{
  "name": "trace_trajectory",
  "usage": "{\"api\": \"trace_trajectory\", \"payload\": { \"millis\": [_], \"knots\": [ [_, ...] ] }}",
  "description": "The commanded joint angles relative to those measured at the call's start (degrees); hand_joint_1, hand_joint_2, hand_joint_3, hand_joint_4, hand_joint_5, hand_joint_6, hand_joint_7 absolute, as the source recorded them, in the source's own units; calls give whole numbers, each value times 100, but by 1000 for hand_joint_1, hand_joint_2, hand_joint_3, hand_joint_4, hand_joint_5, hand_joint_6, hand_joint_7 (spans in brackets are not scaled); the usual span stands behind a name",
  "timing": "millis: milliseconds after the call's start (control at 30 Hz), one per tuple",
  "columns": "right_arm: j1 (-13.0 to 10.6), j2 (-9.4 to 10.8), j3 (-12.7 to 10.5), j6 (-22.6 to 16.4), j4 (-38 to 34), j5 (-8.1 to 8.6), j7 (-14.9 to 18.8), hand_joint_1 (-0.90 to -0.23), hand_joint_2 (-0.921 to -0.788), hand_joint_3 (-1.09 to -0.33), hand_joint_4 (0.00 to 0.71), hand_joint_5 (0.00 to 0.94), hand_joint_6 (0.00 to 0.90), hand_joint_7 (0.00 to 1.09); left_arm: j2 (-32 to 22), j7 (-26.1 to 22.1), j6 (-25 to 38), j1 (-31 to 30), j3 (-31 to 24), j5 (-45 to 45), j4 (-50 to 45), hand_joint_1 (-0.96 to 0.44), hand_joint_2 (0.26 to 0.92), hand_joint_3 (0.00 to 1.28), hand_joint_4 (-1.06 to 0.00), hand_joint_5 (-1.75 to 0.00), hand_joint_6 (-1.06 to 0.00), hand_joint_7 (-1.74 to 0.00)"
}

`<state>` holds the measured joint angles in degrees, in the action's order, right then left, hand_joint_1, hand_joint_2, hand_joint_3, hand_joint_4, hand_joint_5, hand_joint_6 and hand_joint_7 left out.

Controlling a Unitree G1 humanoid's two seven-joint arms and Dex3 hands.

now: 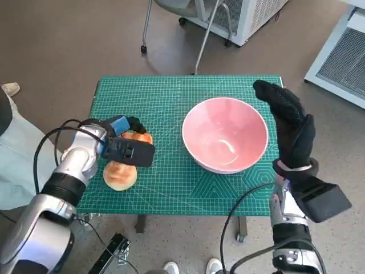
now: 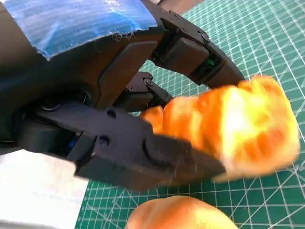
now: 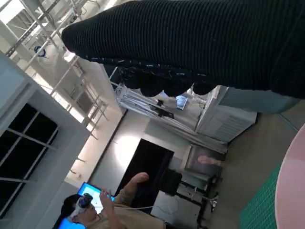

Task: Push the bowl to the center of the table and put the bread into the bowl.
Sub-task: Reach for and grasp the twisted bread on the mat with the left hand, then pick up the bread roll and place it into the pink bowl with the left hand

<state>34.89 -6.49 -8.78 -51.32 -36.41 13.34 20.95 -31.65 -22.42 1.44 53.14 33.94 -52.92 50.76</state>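
A pink bowl stands on the green cutting mat, right of the middle. My right hand in its black glove is held flat and open just off the bowl's right rim; in the right wrist view the glove fills the top and a slice of the bowl's rim shows. My left hand grips an orange-brown bread at the mat's left; its black fingers close round that bread. A second, paler bread lies right beside the hand.
The table's left and front edges lie close to the breads. Chair legs on casters and a white cabinet stand behind the table. Shoes show below the front edge. A person sits in the background of the right wrist view.
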Motion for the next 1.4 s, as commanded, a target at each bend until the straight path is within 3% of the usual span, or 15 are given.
{"api": "trace_trajectory", "payload": {
  "millis": [33, 67, 200, 367, 433, 533, 1000, 1400],
  "knots": [
    [-79, 59, 12, 50, -97, 21, 3, -580, -921, -672, 350, 10, 86, 778, -174, 191, -200, 125, 57, -42, 135, 4, 599, 812, -314, -1730, -637, -1272],
    [-82, 72, 23, 39, -86, 8, -2, -580, -921, -672, 350, 10, 84, 776, -196, 184, -246, 169, 50, -28, 168, 4, 588, 827, -319, -1736, -645, -1266],
    [-78, 96, 42, -14, -100, -9, 3, -577, -921, -674, 350, 10, 73, 770, -219, 111, -324, 317, -16, 69, 309, 5, 666, 692, -371, -1730, -608, -1169],
    [-65, 90, 46, -66, -154, -15, 13, -559, -921, -689, 351, 9, 66, 768, -305, -6, -392, 433, -165, 261, 295, 3, 782, 440, -462, -1602, -622, -1067],
    [-65, 89, 49, -84, -173, -15, 19, -553, -921, -695, 352, 9, 66, 770, -354, -40, -409, 506, -223, 335, 282, 2, 847, 299, -498, -1527, -629, -1052],
    [-76, 90, 62, -91, -161, -20, 19, -550, -921, -700, 353, 10, 64, 771, -429, -68, -422, 600, -322, 431, 227, 1, 896, 185, -537, -1438, -628, -1076],
    [-106, 62, 61, -141, -131, -11, 15, -553, -921, -702, 356, 10, 54, 778, -855, -58, -469, 1030, -803, 600, -660, 1, 916, 95, -608, -1335, -669, -1048],
    [-104, 62, 42, -136, -157, -12, -11, -550, -921, -701, 357, 10, 55, 777, -881, -96, -316, 887, -1404, 917, -2269, 1, 900, 87, -666, -1204, -685, -1106]
  ]
}}
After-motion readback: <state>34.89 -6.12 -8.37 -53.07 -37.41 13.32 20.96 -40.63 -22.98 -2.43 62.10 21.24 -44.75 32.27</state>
